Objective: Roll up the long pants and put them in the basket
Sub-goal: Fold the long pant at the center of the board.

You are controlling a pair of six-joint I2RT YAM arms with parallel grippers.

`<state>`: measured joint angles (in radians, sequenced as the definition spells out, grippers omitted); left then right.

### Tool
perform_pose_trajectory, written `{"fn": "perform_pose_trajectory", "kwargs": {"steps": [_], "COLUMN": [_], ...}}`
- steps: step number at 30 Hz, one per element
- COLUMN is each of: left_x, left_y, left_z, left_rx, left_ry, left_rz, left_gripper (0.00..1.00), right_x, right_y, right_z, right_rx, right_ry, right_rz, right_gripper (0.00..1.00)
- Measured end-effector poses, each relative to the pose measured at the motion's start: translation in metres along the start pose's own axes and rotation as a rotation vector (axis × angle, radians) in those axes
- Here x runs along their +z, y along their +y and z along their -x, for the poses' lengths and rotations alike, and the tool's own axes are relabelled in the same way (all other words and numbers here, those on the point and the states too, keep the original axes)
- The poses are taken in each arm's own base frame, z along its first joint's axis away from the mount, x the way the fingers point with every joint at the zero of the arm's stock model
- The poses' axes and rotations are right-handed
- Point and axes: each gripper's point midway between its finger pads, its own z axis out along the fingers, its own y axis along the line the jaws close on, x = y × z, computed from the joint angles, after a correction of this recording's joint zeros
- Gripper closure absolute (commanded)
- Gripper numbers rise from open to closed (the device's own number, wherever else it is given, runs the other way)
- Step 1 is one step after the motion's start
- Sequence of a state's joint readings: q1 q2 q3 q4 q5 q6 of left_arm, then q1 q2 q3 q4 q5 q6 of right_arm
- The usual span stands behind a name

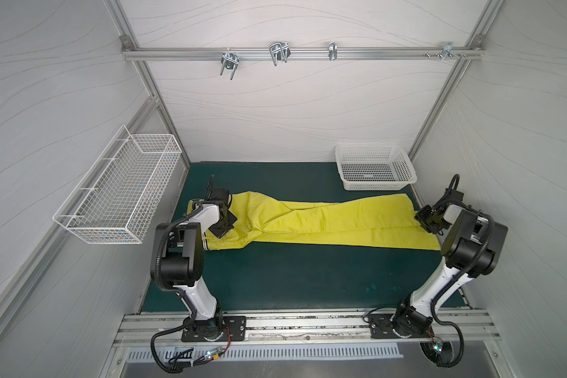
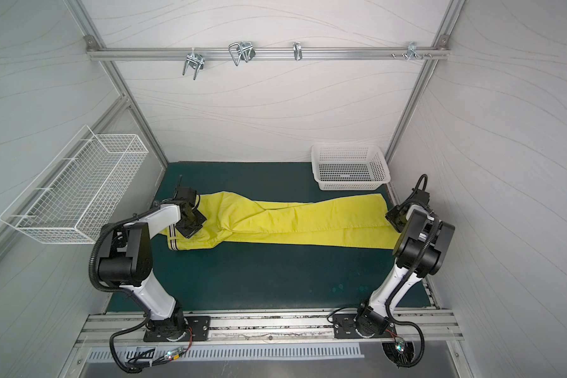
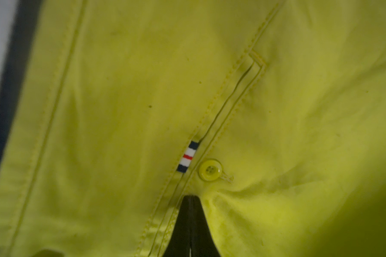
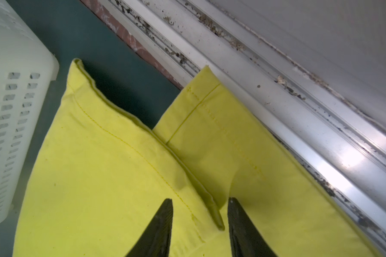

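Observation:
The long pants [image 1: 324, 222] [image 2: 292, 219] lie flat across the green mat [image 1: 292, 278], striped waistband [image 1: 204, 243] to the left and both leg hems to the right. My left gripper [image 1: 225, 225] [image 3: 191, 198] is down on the seat area beside a yellow button [image 3: 210, 169] and a striped tag [image 3: 187, 156]. It is shut, and the fabric puckers at its tip. My right gripper [image 1: 426, 222] [image 4: 201, 200] is at the hems, open. Its black fingers [image 4: 163, 222] rest on the cloth either side of the upper leg's hem edge.
A white plastic basket [image 1: 375, 167] [image 4: 9, 111] stands at the back right, close to the far hem. On the left wall hangs a wire basket [image 1: 118, 196]. An aluminium rail [image 4: 276, 100] runs along the mat's right edge under the near hem. Hooks hang from a bar [image 1: 275, 54] on the back wall.

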<state>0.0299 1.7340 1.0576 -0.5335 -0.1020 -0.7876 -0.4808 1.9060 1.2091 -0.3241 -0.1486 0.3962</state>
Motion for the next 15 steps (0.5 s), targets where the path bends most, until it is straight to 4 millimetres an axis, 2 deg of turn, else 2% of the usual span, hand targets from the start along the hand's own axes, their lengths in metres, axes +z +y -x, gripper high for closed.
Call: {"fn": "perform_pose_trajectory", "kwargs": {"steps": [6, 12, 15], "left_x": [0.000, 0.001, 0.001], "left_y": [0.000, 0.001, 0.001], "left_z": [0.000, -0.001, -0.001], "left_rx": [0.002, 0.002, 0.002], "left_ry": [0.001, 0.003, 0.004], "left_rz": [0.000, 0.002, 0.000], "left_gripper": [1.00, 1.00, 1.00], "right_x": [0.003, 0.002, -0.005], "right_y": [0.013, 0.012, 0.006], "right_z": [0.004, 0.002, -0.002], "right_rx": [-0.034, -0.037, -0.030], "right_ry": [-0.003, -0.003, -0.011], "right_rz": [0.011, 0.005, -0.002], "right_gripper": [0.99, 1.00, 1.00]}}
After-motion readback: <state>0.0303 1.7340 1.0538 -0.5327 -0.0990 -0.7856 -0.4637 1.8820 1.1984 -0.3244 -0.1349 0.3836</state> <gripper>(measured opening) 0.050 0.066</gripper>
